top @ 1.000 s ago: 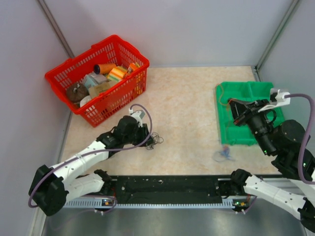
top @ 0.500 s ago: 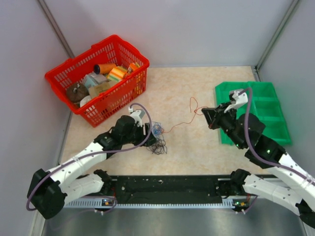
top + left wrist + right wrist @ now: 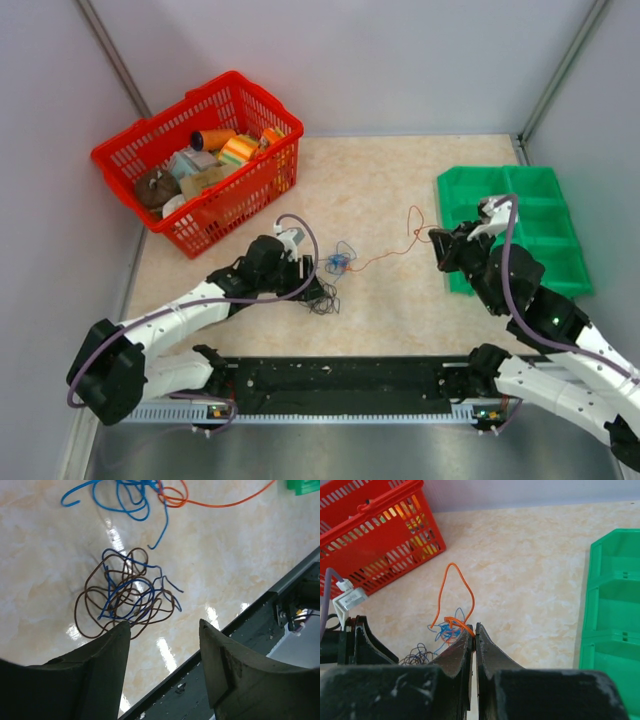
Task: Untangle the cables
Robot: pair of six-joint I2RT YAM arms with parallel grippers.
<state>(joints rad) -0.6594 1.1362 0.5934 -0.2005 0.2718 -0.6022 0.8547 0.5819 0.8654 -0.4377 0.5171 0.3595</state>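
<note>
The cables (image 3: 340,263) lie on the bench (image 3: 400,180) near its middle, from 3 to 5 o'clock of the left pincer (image 3: 165,626). They come in three parts. A brown-and-blue knot (image 3: 125,600) sits just ahead of that pincer. A loose blue wire (image 3: 125,500) coils at 12 o'clock of the knot in the left wrist view. An orange wire (image 3: 455,587) crosses the blue coil and runs off toward 3 o'clock.

The right pincer (image 3: 474,631) has its fingers pressed together on the orange wire. The left pincer's fingers stand apart with nothing between them. One tip is at the edge of a brown loop, though I cannot tell whether it touches.

These wires look very thin, limp and almost weightless, so any pull would likely drag the whole bundle across the glossy bench, and the loops may cinch rather than slip free. The knot's dense centre seems the best spot to pin down. The orange wire is best held close to where it crosses the blue wire.
</note>
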